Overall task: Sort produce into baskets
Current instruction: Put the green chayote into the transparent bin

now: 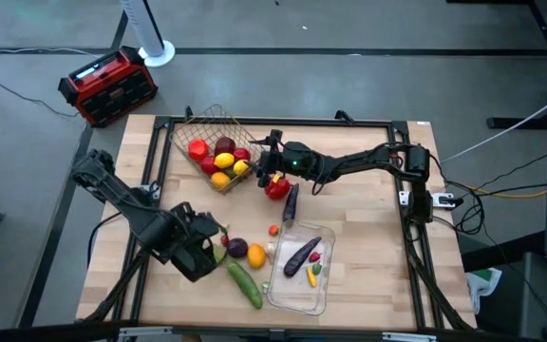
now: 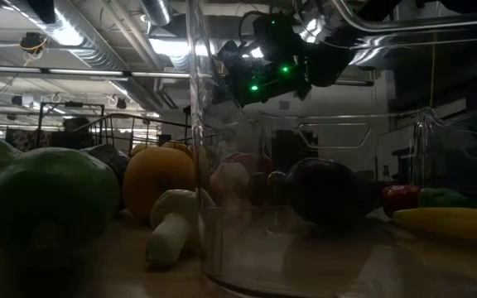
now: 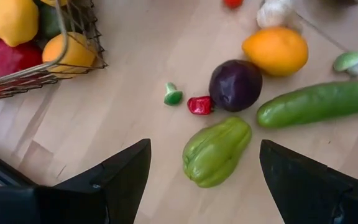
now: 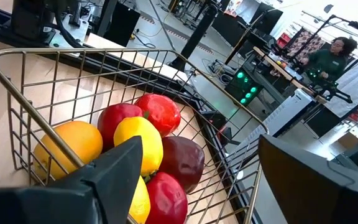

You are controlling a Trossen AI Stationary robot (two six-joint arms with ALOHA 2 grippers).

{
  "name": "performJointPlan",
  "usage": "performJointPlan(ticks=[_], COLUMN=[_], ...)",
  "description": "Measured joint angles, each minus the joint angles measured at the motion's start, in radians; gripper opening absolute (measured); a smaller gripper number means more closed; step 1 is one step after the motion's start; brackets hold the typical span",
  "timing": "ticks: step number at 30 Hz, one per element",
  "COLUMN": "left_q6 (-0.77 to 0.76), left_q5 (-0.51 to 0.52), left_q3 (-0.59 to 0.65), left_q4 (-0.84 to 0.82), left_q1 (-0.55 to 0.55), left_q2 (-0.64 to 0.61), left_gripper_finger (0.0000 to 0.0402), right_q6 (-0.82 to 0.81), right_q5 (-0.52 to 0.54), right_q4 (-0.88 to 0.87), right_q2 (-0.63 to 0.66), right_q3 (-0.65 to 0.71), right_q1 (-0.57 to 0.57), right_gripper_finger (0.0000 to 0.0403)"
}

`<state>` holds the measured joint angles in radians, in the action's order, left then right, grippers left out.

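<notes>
A pale wooden surface (image 1: 368,237) framed by dark rails carries everything, and the bronze wire-mesh basket (image 1: 190,125) at its far side serves as the landmark. Inside the basket lie red, yellow and orange round fruits (image 1: 218,160). Just beside the basket's right edge the right gripper (image 1: 266,163) hovers, its fingers (image 4: 104,168) spread wide and holding nothing; a red pepper (image 1: 275,188) sits on the surface directly beside it, next to a slim purple eggplant (image 1: 292,202). Nearer the front from the basket, the left gripper (image 1: 209,245) is held well up with its fingers (image 3: 120,171) apart and empty, over a green squash (image 3: 216,151). Close by lie a dark purple round eggplant (image 3: 235,84), an orange fruit (image 3: 276,51) and a green cucumber (image 3: 319,103). Farthest from the basket, at the front, the clear plastic tray (image 1: 295,290) holds another purple eggplant (image 1: 302,256) and small red, yellow and green pieces.
</notes>
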<state>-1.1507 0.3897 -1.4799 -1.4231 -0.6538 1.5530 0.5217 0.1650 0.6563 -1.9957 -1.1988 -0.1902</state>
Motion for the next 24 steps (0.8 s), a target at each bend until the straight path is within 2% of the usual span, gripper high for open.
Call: performJointPlan(ticks=[13,20,24], left_q6=[0.02,0.038,0.114], left_q5=[-0.003,-0.007,-0.01], left_q3=[0.0,0.0,0.0], left_q4=[0.007,0.038,0.084], left_q1=[-0.047,-0.04,-0.038], left_q2=[0.128,0.136,0.136], left_gripper_finger=[0.0294,0.0294,0.0298], right_q6=[0.0,0.0,0.0], right_q5=[0.0,0.0,0.0], right_q4=[-0.003,-0.003,-0.004], right_q2=[0.0,0.0,0.0], right_q3=[0.0,0.0,0.0], right_q1=[0.0,0.0,0.0], right_gripper_finger=[0.0312,0.0312,0.0312])
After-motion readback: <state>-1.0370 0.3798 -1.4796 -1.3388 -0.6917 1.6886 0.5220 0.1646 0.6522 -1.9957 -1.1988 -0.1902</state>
